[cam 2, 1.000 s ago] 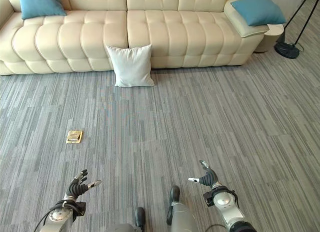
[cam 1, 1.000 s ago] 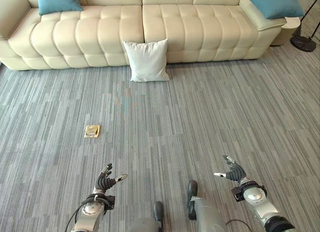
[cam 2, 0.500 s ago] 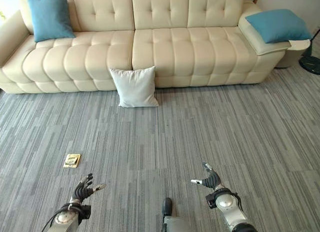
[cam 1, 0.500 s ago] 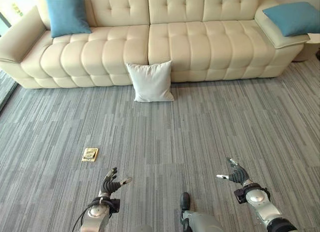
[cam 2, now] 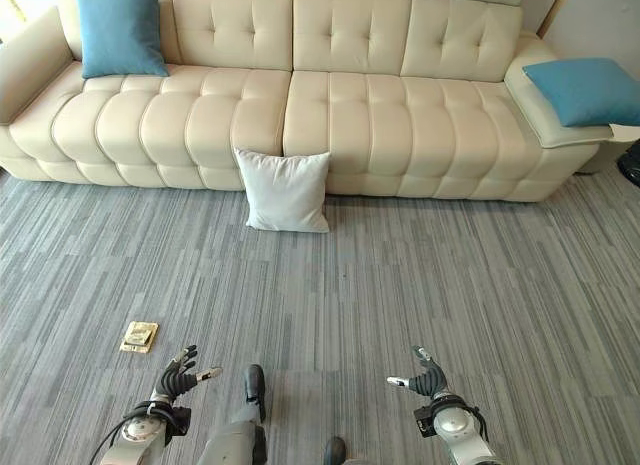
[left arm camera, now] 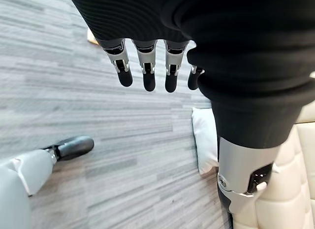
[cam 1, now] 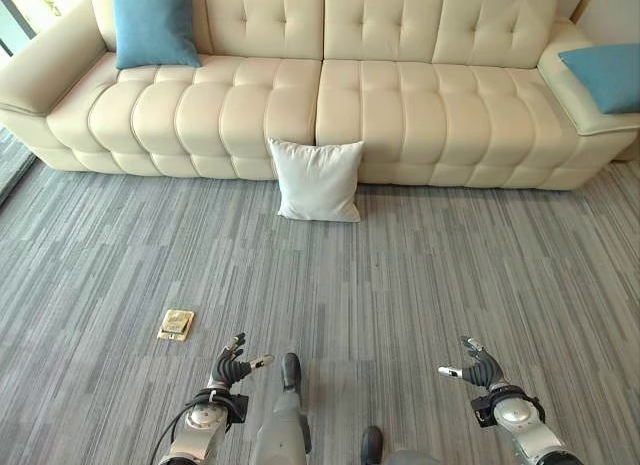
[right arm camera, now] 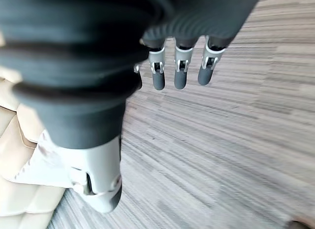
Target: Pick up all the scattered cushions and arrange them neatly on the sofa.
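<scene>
The left robot hand (cam 1: 232,368) hung low over the grey floor (cam 1: 450,265) with its fingers relaxed and holding nothing, and the right robot hand (cam 1: 480,369) was the same, released and empty, well apart from it on the other side. Both wrist views showed straight dark-tipped fingers with carpet, the white cushion and the sofa beyond them.

Over the last second the whole scene had slid: the cream sofa (cam 1: 320,95) now showed more of its backrest and sat more squarely ahead, so the camera had moved, probably as the robot stepped and turned toward it. The things themselves had not shifted.

The white cushion (cam 1: 318,179) stood on the floor, leaning against the sofa's front near the middle seam. One blue cushion (cam 1: 152,23) was propped at the left end of the seat, and another blue cushion (cam 1: 606,75) lay on the right armrest. A small tan object (cam 1: 176,324) lay on the floor near the left hand.

By my reading the robot was mid-approach, with the white cushion yet to be lifted.
</scene>
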Available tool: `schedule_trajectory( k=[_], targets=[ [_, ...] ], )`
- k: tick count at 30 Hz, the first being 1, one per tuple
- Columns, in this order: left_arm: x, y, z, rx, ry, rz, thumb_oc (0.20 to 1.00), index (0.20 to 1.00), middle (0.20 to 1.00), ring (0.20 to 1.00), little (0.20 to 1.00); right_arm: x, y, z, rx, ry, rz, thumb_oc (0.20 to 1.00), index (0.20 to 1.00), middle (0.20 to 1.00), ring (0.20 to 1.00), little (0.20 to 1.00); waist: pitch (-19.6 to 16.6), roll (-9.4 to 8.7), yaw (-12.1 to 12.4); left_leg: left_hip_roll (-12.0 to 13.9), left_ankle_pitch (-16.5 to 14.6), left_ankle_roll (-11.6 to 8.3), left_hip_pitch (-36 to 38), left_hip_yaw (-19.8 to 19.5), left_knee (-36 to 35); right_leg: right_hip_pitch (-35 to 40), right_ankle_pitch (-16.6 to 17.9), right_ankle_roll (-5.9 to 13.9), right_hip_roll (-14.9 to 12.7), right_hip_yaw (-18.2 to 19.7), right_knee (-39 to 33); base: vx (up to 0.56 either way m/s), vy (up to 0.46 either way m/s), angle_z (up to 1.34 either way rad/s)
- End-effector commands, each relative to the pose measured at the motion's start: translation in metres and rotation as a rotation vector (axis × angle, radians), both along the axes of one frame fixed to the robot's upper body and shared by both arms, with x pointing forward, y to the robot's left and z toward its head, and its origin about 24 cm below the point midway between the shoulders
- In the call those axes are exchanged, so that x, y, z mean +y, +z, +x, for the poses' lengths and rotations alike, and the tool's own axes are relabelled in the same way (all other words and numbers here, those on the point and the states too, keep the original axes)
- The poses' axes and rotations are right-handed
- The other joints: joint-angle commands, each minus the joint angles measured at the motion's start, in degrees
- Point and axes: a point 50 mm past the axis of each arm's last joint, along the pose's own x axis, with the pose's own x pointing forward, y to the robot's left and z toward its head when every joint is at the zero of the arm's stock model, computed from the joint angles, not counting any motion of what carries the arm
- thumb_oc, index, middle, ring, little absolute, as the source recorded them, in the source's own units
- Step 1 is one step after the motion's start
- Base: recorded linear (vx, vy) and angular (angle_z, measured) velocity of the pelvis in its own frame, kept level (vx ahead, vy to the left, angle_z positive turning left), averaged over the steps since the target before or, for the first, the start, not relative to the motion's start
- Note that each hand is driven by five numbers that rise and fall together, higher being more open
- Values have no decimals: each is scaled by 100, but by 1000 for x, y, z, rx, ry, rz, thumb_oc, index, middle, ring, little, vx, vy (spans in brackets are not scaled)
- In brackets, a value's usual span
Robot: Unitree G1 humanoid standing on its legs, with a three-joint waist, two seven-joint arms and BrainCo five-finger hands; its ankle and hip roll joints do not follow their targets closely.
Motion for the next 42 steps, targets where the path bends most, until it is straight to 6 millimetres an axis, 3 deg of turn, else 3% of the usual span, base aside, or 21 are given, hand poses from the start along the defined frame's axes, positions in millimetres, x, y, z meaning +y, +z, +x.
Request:
schedule_trajectory(
  k=[1,4,7,11,13,15,18,20,23,24,25,27,29,31,33,34,35,39,42],
  targets=[
    [15,22,17,-118,9,38,1000,1000,1000,1000,1000,2,14,15,-86,39,2,1000,1000,1000,1000,1000,-159,-205,77,-14,-702,-82,-185,-92,702,-385,-186,420,-266,346,874,302,258,-21],
    [22,32,26,-163,14,55,1000,1000,1000,1000,1000,15,21,26,-123,85,18,1000,1000,1000,1000,1000,0,-304,51,-226,-979,183,58,-28,795,-1040,636,632,-490,545,2177,178,234,-7],
    [22,33,29,-169,18,57,1000,1000,1000,1000,1000,23,25,32,-150,95,42,1000,1000,1000,1000,1000,67,-186,-15,-282,-1204,314,383,-67,750,-1609,737,508,-405,506,2771,224,204,9],
    [20,33,27,-170,18,46,1000,1000,1000,1000,1000,23,26,33,-150,106,42,1000,1000,1000,1000,1000,169,-117,-174,-415,-1465,330,938,-196,567,-2107,465,403,-239,47,2018,332,90,10],
    [18,32,28,-165,15,40,1000,1000,1000,1000,1000,22,27,35,-156,98,37,1000,1000,1000,1000,1000,203,-166,-261,-538,-1635,323,1209,-240,519,-2371,599,457,-204,-171,1259,291,-3,30],
    [16,30,28,-159,11,34,1000,1000,1000,1000,1000,20,26,34,-146,97,29,1000,1000,1000,1000,1000,227,-181,-349,-584,-1773,318,1391,-350,544,-2391,690,525,-146,-158,872,342,-19,5],
    [13,29,27,-155,8,26,1000,1000,1000,1000,1000,17,25,32,-137,93,23,1000,1000,1000,1000,1000,221,-198,-401,-605,-1911,300,1554,-424,594,-2427,765,532,-123,-194,805,352,-85,15],
    [11,25,22,-135,-10,23,1000,1000,1000,1000,1000,11,20,21,-109,78,26,1000,1000,1000,1000,1000,33,-223,-432,-557,-2165,208,1841,-542,606,-2209,722,400,-126,-211,827,477,-179,32],
    [9,24,21,-132,-13,17,1000,1000,1000,1000,1000,8,20,18,-108,72,22,1000,1000,1000,1000,1000,-6,-167,-455,-447,-2101,60,1863,-590,783,-2066,662,310,-72,-246,844,258,-158,34],
    [8,23,21,-128,-20,15,1000,1000,1000,1000,1000,4,21,17,-113,64,18,1000,1000,1000,1000,1000,-40,-137,-472,-305,-1849,-151,1798,-605,1086,-1906,572,219,23,-214,767,251,-192,17],
    [8,23,21,-128,-20,15,1000,1000,1000,1000,1000,4,21,17,-113,64,18,1000,1000,1000,1000,1000,-40,-133,-475,-299,-1855,-156,1794,-610,1096,-1900,573,215,28,-220,762,250,-223,0],
    [6,23,22,-127,-29,9,1000,1000,1000,1000,1000,2,24,17,-128,64,18,1000,1000,1000,1000,1000,-25,-157,-493,-160,-1477,-336,1544,-580,1804,-1719,438,73,117,-178,728,217,-183,5],
    [3,21,24,-125,-29,1,1000,1000,1000,1000,1000,0,23,17,-123,57,10,1000,1000,1000,1000,1000,13,-199,-473,-113,-1398,-309,1286,-549,2171,-1563,323,-3,116,-137,720,227,-142,-3],
    [-3,20,26,-121,-38,-10,1000,1000,1000,1000,1000,-3,25,17,-125,58,0,1000,1000,1000,1000,1000,12,-302,-391,-310,-1771,-116,799,-513,1856,-1306,183,7,68,-45,626,253,-67,-5],
    [-3,20,25,-120,-39,-11,1000,1000,1000,1000,1000,-4,24,16,-121,56,-4,1000,1000,1000,1000,1000,26,-308,-356,-367,-1777,-90,703,-519,1700,-1226,140,16,75,-16,602,163,-9,-10],
    [-4,20,25,-121,-39,-13,1000,1000,1000,1000,1000,-6,24,16,-119,54,-12,1000,1000,1000,1000,1000,31,-286,-308,-398,-1607,-92,484,-556,1476,-1133,103,25,119,25,550,319,40,-31],
    [-4,19,23,-116,-37,-10,1000,1000,1000,1000,1000,-5,22,16,-112,48,-15,1000,1000,1000,1000,1000,82,-187,-162,-358,-968,-160,51,-661,791,-816,-42,17,272,164,438,323,40,-21],
    [-2,16,18,-100,-29,-12,1000,1000,1000,1000,1000,0,19,14,-101,57,-9,1000,1000,1000,1000,1000,-23,-133,-68,-258,-679,-158,24,-436,344,-462,-235,105,286,368,418,423,196,-37],
    [-1,15,16,-90,-28,-8,1000,1000,1000,1000,1000,5,16,12,-84,80,-8,1000,1000,1000,1000,1000,-147,-175,-46,-326,-849,-38,62,-341,644,-456,-269,275,1,389,795,310,247,-40]
  ],
)
